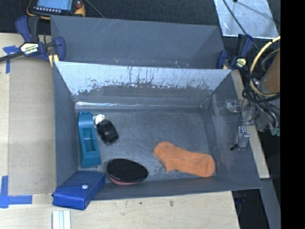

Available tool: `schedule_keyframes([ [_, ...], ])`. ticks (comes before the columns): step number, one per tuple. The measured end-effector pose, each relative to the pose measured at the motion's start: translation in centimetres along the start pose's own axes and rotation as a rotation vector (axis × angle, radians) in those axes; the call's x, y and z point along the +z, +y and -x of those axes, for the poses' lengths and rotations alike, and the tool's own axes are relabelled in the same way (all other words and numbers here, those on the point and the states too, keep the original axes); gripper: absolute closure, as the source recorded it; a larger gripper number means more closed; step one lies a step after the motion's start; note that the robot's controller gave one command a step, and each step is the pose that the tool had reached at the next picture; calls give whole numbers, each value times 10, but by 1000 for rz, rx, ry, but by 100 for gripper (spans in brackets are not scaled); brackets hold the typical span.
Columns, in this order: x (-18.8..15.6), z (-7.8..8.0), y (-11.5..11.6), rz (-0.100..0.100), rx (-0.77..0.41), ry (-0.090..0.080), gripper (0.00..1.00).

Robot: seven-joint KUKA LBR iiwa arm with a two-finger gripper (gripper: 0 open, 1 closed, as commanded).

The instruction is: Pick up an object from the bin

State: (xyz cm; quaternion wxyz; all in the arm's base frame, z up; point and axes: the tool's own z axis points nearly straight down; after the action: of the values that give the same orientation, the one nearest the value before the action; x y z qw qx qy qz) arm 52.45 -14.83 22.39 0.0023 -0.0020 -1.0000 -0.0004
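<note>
Over the right wall of the bin (143, 80) hangs the gripper (239, 140), at the end of the arm and its cables, which come in from the right. Whether it is released or clenched cannot be told from this angle. It is above the sloping wall rather than the floor, and it touches none of the loose things.

Nearest to it, just to its left and a little toward the front, an orange cloth (186, 160) lies flat on the floor, apart from the gripper. Farther left of the cloth sits a black oval brush (127, 171) with a pink rim, by the front wall. Well away, on the far side of the floor from the gripper, a small black thing (106, 131) with a white tip lies beside a long blue dispenser (87, 140). A blue box (78, 190) rests on the front left corner of the bin, farthest from the gripper.
</note>
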Motion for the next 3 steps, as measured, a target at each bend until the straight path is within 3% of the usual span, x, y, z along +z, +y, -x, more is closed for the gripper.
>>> schedule_keyframes([
  [1,-5,2,1,-2,-3,-8,0],
  [2,44,-15,7,-3,-9,-14,0],
  [3,90,-17,25,-1,140,-8,0],
])
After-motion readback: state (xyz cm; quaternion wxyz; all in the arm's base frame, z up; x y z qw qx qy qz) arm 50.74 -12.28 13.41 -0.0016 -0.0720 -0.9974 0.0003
